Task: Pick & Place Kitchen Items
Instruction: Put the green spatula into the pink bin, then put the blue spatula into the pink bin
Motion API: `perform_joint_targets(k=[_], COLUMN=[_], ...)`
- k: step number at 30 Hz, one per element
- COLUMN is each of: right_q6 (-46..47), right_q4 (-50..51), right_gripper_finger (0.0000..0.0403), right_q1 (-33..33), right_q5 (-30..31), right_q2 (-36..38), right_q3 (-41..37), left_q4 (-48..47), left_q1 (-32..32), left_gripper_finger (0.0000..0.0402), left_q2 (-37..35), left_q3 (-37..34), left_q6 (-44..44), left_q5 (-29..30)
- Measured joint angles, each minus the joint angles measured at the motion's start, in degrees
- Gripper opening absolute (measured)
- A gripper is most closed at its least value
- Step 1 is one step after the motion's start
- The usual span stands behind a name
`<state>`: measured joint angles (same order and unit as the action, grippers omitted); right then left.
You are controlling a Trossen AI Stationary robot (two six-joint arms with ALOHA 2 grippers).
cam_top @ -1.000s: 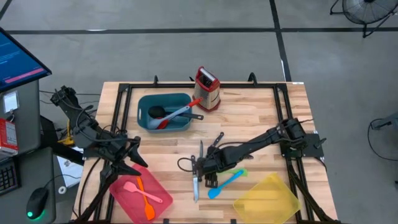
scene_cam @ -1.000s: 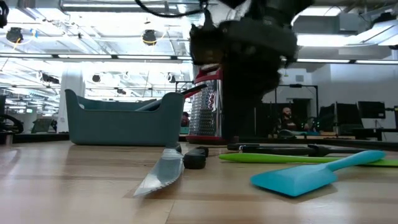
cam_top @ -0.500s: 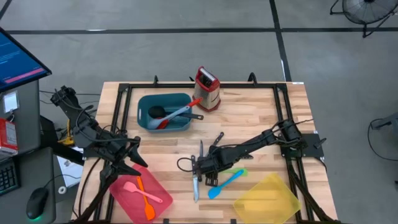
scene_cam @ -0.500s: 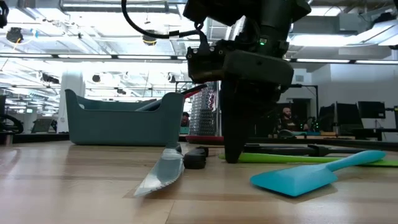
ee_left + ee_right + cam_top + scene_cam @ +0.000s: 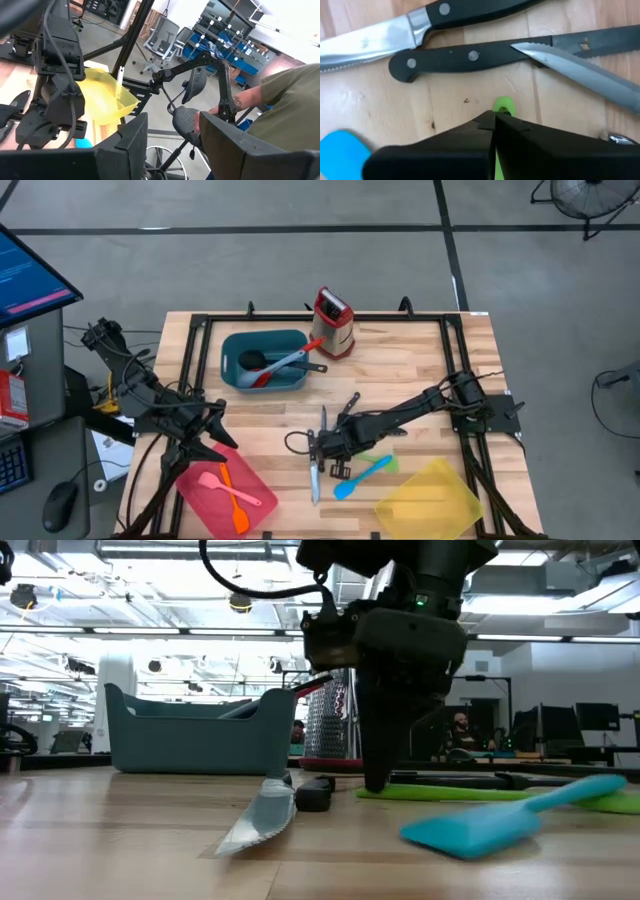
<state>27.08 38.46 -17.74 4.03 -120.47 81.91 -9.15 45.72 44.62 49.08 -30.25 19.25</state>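
Knives [image 5: 318,442] are seen lying at the centre front of the wooden surface [image 5: 400,370], black-handled, crossed near the right gripper [image 5: 340,448]. That gripper is lowered to the boards at about 5 o'clock from the surface's centre; in the right wrist view its fingers [image 5: 470,145] are pressed together over the end of the green utensil [image 5: 503,106], which shows between the tips, so it appears to be pinched. Two black knife handles [image 5: 465,59] and a serrated blade [image 5: 580,70] lie just beyond the fingertips. In the low view the gripper [image 5: 380,780] stands upright with its tips on the surface, the green utensil [image 5: 450,793] lying flat beside it and the blue spatula [image 5: 500,822] tilted just in front, at 4 o'clock from the gripper. A knife blade [image 5: 258,818] rests at 8 o'clock from it.

The teal tray [image 5: 264,360] at 11 o'clock holds the black ladle [image 5: 252,361] and the spoons [image 5: 285,366]. The grater [image 5: 333,323] stands at 12 o'clock. The red tray [image 5: 222,492] at 8 o'clock holds pink and orange utensils [image 5: 232,490]. The yellow tray [image 5: 430,500] sits at 5 o'clock.

The left gripper [image 5: 210,435] waits above the surface, near the red tray's upper edge; its fingers [image 5: 125,145] stand apart, holding nothing.
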Motion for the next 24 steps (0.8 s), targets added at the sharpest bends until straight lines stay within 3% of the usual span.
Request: perform_joint_targets(k=[11, 24], right_q6=[0.04, 0.82], right_q4=[3.11, 18.68], right_gripper_finger=[0.0003, 0.0003], right_q1=[0.59, -0.51], right_q5=[0.28, 0.24], right_q2=[-0.01, -0.11], right_q3=[2.45, 10.45], left_q4=[-0.03, -0.04], left_q1=[0.01, 0.01], left_gripper_finger=[0.0159, 0.0159], left_q2=[0.00, 0.00], left_q3=[0.00, 0.00], left_q6=[0.01, 0.01], left_q5=[0.00, 0.00])
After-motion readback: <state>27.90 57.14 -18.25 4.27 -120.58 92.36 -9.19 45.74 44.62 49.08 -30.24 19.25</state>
